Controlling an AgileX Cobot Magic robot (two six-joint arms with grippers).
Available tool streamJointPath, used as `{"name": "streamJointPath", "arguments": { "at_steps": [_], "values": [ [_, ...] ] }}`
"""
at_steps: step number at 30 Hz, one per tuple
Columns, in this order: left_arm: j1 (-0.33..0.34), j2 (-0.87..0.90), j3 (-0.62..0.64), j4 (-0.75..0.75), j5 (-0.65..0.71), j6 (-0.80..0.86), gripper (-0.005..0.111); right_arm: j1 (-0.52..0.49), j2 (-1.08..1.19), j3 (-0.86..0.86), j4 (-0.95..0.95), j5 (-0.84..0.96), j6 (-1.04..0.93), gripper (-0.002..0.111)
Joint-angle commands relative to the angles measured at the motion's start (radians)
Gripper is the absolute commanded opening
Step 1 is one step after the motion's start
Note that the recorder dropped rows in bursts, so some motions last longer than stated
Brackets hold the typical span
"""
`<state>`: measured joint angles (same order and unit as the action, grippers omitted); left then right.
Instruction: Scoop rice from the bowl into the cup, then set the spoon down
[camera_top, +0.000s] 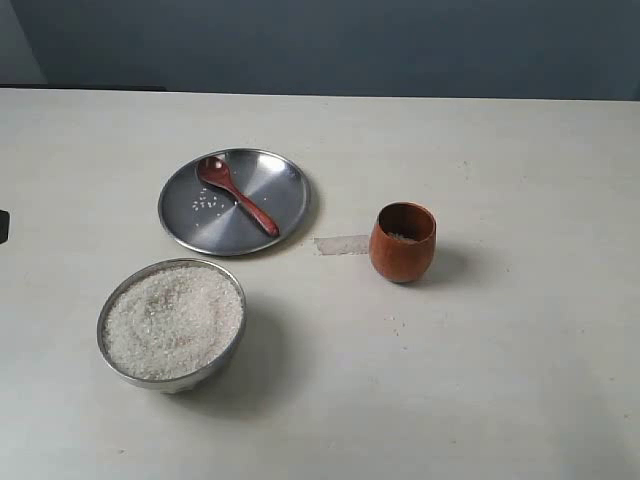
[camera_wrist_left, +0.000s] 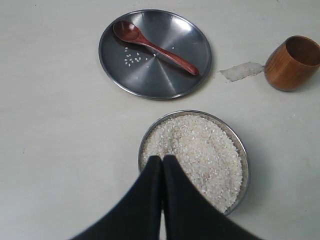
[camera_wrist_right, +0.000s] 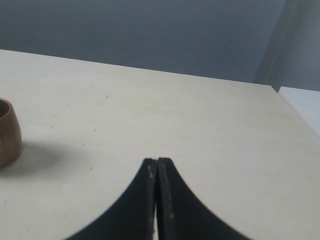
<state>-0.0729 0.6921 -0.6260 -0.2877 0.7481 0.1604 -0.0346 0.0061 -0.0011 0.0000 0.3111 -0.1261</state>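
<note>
On the plate (camera_top: 283, 178) at far left the spoon (camera_top: 238, 196) lies, likely parked there to stay off the desk (camera_top: 520, 380), with the bowl (camera_top: 150, 379) of rice (camera_top: 172, 322) near and the cup (camera_top: 402, 248) right, while the left end effector (camera_wrist_left: 161, 165) and right end effector (camera_wrist_right: 157, 167) hang clenched, empty.

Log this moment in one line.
wooden spoon: on steel plate | steel bowl: full of rice | wooden cup: upright | left pincer: shut | right pincer: shut

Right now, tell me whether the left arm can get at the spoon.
Probably yes. The spoon lies uncovered on the plate, handle free, with only the bowl between it and the left fingers, which are shut and must open first.
</note>
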Motion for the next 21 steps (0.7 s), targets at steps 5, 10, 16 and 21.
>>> {"name": "streamJointPath", "arguments": {
  "at_steps": [5, 10, 16, 21],
  "values": [
    [-0.004, 0.002, -0.005, 0.004, -0.009, -0.001, 0.0, -0.005, -0.006, 0.001, 0.01, -0.099, -0.005, 0.0],
    [-0.004, 0.002, -0.005, 0.004, -0.009, -0.001, 0.0, -0.005, -0.006, 0.001, 0.01, -0.18, -0.005, 0.0],
    [-0.004, 0.002, -0.005, 0.004, -0.009, -0.001, 0.0, -0.005, -0.006, 0.001, 0.01, -0.25, -0.005, 0.0],
    [-0.004, 0.002, -0.005, 0.004, -0.009, -0.001, 0.0, -0.005, -0.006, -0.02, 0.013, -0.226, 0.0, 0.0]
  ]
}}
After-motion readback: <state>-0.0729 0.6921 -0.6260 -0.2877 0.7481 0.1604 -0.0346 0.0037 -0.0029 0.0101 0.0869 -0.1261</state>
